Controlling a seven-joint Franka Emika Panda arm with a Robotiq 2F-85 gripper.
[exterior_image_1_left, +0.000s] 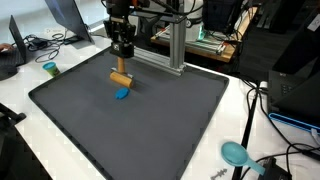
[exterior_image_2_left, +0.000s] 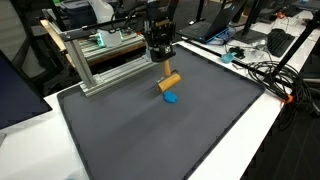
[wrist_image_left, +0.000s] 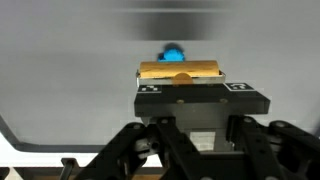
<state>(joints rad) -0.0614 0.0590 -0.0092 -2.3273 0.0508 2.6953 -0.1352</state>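
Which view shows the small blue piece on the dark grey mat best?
An exterior view shows the small blue piece whole, next to the tan wooden roller. Both exterior views do; the wrist view hides most of it behind the roller.

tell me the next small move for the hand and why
Probably lower it straight down a little: the hand is shut on the wooden roller, which seems to hang well above the grey mat, with the blue piece lying close by.
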